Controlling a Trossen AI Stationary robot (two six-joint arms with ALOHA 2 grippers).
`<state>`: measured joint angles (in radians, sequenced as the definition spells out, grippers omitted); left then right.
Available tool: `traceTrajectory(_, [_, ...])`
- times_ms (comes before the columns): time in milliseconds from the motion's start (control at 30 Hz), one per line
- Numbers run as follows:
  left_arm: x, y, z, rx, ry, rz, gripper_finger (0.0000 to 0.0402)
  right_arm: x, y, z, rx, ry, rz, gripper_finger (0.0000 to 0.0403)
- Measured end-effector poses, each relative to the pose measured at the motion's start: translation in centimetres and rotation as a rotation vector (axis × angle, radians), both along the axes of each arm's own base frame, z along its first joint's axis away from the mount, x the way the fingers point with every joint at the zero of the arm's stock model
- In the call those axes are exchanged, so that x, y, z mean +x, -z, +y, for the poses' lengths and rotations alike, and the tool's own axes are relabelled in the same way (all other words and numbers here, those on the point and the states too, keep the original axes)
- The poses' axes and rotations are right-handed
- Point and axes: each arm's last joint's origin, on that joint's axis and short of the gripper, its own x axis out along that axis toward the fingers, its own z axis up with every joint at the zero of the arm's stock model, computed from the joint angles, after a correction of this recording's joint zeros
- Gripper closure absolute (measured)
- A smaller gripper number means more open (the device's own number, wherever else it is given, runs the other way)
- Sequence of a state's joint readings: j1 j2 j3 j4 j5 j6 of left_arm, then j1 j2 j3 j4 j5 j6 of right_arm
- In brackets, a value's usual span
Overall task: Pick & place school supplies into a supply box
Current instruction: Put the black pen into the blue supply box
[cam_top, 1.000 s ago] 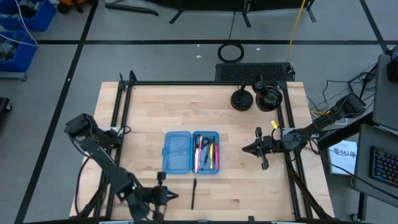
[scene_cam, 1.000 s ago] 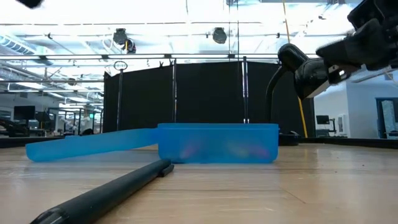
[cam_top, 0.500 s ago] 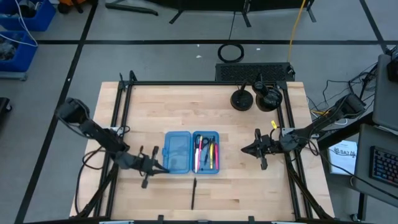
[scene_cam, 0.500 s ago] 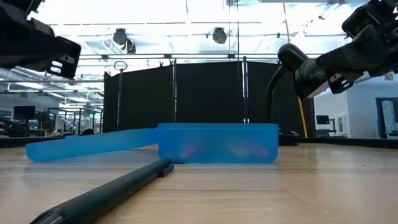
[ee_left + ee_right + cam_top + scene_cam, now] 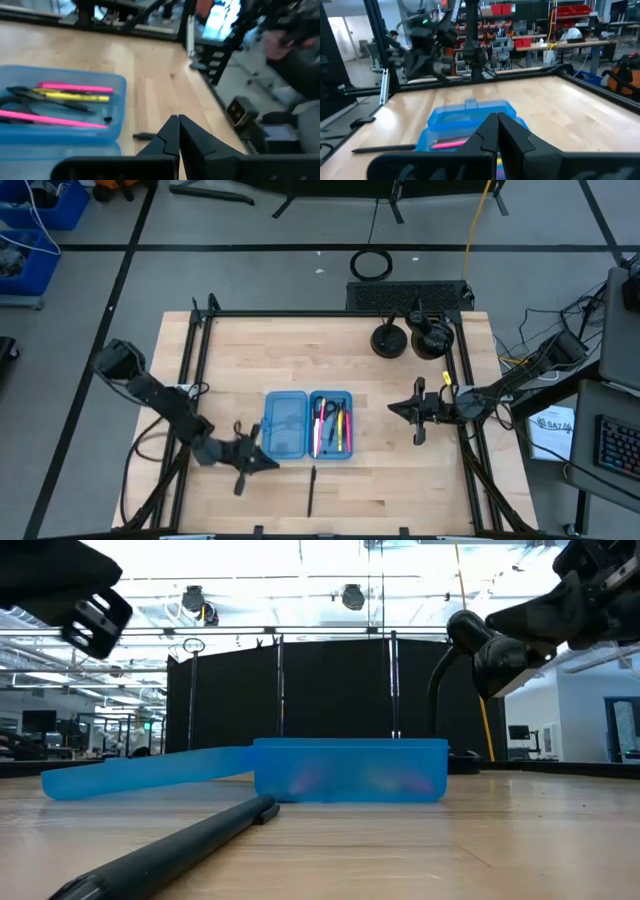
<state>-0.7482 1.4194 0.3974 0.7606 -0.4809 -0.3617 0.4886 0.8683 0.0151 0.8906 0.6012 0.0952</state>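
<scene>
A: Near the front edge of the table, one black pen lies loose, just in front of the supply box. That's what's left, I'd say.

B: Box state?

A: Open flat mid-table, lid half toward the left edge. Pink pens, a yellow pen and scissors lie in the right half.

B: Who grabs the pen?

A: Left hand is nearest, hovering just beside the box's front-left corner, fingers pressed together, holding nothing. It must spread them, line up across the pen's shaft, come down mid-length, then lift clear of the box wall.

B: Right arm?

A: Right hand waits near the right edge, pointed at the box, fingers closed, empty.

B: Risk?

A: Thin pen could roll.
</scene>
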Motion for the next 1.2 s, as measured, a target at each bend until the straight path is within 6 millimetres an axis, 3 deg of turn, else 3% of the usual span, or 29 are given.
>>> traceTrajectory(233, [2.2,0.9,-6.0,-0.006,-0.064,0.043,0.0395,0.1,-0.2,-0.3,0.009,0.018,-0.016,0.0399])
traceTrajectory(467, [5.3,2.2,-9.8,-0.255,-0.307,0.1,0.0384,0.1,-0.2,-0.2,-0.072,0.019,-0.005,0.0399])
traceTrajectory(567, [7.8,1.3,-11.3,-0.292,-0.422,0.201,0.0397,0.1,0.0,-0.2,-0.113,0.017,0.017,0.0399])
traceTrajectory(667, [10.7,-1.3,-12.5,-0.339,-0.529,0.344,0.0397,0.1,0.4,-0.2,-0.131,0.015,0.053,0.0399])
traceTrajectory(833, [14.2,-5.5,-12.8,-0.42,-0.714,0.604,0.0398,0.0,1.2,-0.2,-0.143,0.009,0.122,0.0399])
traceTrajectory(933, [15.6,-6.8,-12.4,-0.514,-0.82,0.714,0.0397,0.0,1.2,-0.2,-0.143,0.009,0.13,0.0399])
traceTrajectory(1033, [17.2,-6.6,-11.9,-0.582,-0.847,0.807,0.0397,0.0,1.2,-0.2,-0.144,0.008,0.128,0.0399])
traceTrajectory(1200, [18.9,-4.0,-10.9,-0.624,-0.856,1.015,0.0396,0.0,1.0,-0.2,-0.2,0.009,0.112,0.0399])
